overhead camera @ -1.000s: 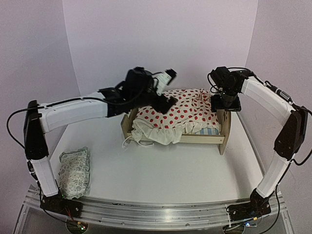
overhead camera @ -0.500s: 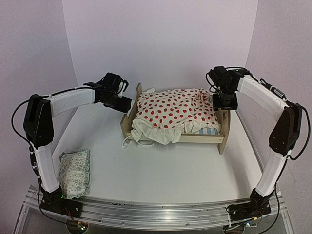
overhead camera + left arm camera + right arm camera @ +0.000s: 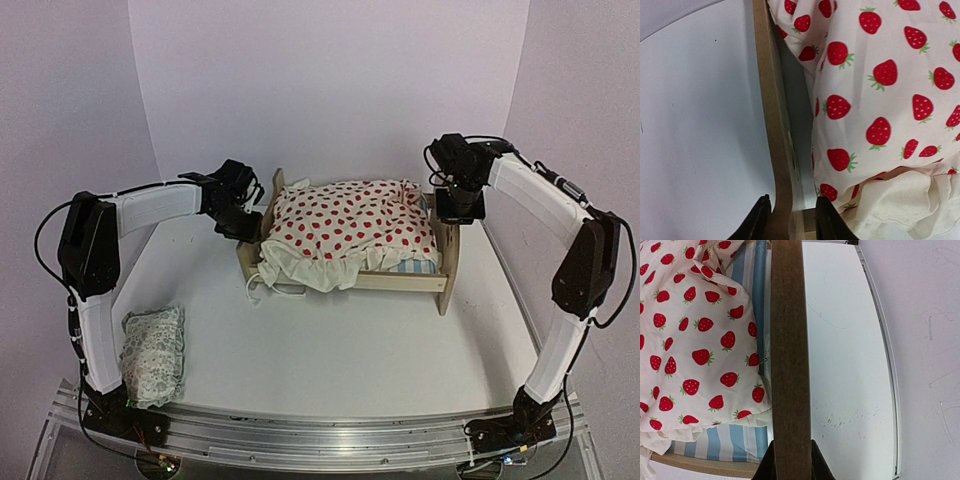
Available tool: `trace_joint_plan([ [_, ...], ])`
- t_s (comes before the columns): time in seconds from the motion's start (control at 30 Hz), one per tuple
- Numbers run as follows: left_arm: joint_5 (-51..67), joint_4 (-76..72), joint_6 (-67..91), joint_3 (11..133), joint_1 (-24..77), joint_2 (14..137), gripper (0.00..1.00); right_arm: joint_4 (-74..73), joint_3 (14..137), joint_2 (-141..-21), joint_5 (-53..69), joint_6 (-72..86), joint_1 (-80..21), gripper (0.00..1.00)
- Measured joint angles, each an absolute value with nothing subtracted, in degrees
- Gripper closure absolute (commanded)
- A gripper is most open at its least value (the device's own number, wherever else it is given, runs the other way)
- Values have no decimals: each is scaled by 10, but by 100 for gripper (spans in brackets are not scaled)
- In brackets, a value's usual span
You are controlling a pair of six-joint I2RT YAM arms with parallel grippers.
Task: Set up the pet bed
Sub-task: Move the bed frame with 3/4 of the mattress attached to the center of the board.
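Note:
The pet bed (image 3: 400, 283), light plywood, stands mid-table with a strawberry-print blanket (image 3: 350, 225) lying over its blue-striped mattress (image 3: 415, 266). My left gripper (image 3: 250, 222) is at the bed's left end board. In the left wrist view its jaws (image 3: 792, 220) are closing on that board's top edge (image 3: 771, 115), with the blanket (image 3: 880, 75) just inside. My right gripper (image 3: 455, 215) is at the right end board. There the jaws (image 3: 790, 460) press tight on both faces of the board (image 3: 788, 340). Mattress stripes (image 3: 715, 442) show below the blanket (image 3: 690, 340).
A small pale patterned pillow (image 3: 152, 352) lies at the table's front left, near the left arm's base. The blanket's ruffled cream hem (image 3: 300, 270) hangs over the bed's front left corner. Lilac walls close in the back and both sides.
The left arm came down from over the bed to its left end board. The right gripper closed onto its end board; the left is still closing. The bed has shifted slightly to the left.

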State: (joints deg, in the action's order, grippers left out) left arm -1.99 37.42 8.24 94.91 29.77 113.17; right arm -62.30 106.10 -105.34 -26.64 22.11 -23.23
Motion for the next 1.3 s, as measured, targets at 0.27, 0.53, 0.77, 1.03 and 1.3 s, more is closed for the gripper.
trace_joint_plan([
  [0.27,-37,363,150,855,294,1069,91,-622,1061,-1052,-245,224,-249,100],
  [0.53,-53,402,179,744,287,955,88,-614,1021,-1023,-259,258,-316,100],
  [0.77,-73,484,217,692,290,849,80,-614,973,-985,-275,304,-382,100],
  [1.03,-105,500,277,613,293,709,78,-620,951,-968,-297,347,-419,100],
  [1.3,-101,503,244,636,294,701,37,-627,948,-964,-302,362,-428,65],
])
